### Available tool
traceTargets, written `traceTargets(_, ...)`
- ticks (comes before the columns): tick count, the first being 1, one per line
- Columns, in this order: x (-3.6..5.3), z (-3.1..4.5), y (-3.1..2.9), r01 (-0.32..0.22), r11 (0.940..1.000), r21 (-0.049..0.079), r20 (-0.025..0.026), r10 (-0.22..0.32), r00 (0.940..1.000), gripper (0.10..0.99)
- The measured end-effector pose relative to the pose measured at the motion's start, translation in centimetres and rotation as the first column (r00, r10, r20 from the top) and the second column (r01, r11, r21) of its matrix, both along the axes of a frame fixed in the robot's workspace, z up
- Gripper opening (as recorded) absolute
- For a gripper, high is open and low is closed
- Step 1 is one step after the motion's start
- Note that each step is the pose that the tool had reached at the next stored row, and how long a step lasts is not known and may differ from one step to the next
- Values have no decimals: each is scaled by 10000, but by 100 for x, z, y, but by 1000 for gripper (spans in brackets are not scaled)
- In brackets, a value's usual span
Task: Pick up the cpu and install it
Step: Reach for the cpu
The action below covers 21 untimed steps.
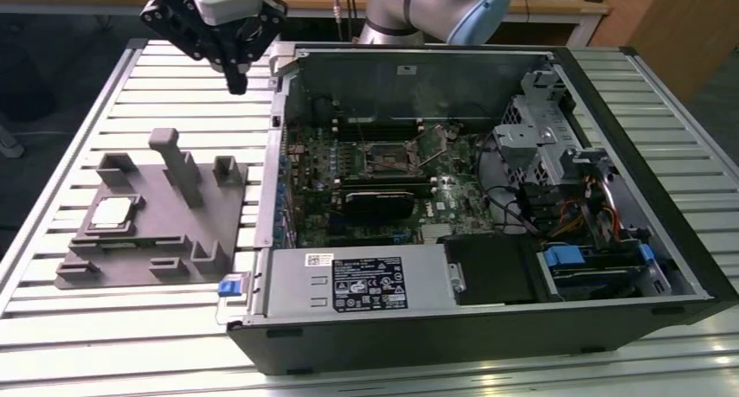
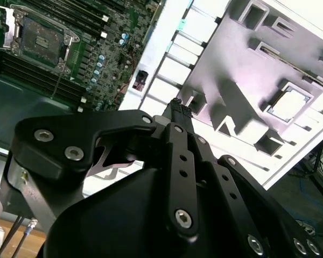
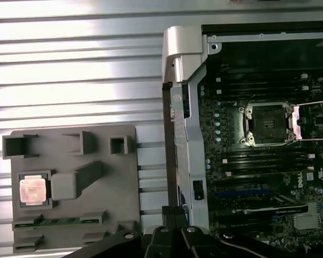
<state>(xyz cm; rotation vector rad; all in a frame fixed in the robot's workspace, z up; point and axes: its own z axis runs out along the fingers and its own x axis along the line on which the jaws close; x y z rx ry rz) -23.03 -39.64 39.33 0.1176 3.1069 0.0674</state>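
The cpu [image 1: 112,212] is a small square chip with a pale metal top, lying in a recess of the grey holder [image 1: 162,241] at the exterior view's left. It also appears in the first wrist view [image 3: 32,190] and the second wrist view [image 2: 290,105]. My gripper [image 1: 237,87] hangs high above the slatted table, beyond the holder and beside the case's far left corner. Its fingers [image 2: 176,106] are shut with nothing between them. The open socket [image 1: 385,159] sits on the motherboard inside the case and shows in the first wrist view [image 3: 266,123].
The open computer case [image 1: 485,328] lies on its side on the slatted table [image 1: 138,328]. A silver power-supply box [image 1: 358,283] sits at its near side and drive bays with cables [image 1: 566,189] at its right. Upright grey posts [image 1: 173,155] rise from the holder.
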Motion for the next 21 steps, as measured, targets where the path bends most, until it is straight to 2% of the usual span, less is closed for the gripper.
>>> traceTargets(21,-302,0,0,0,10000,0,14,0,10000,106)
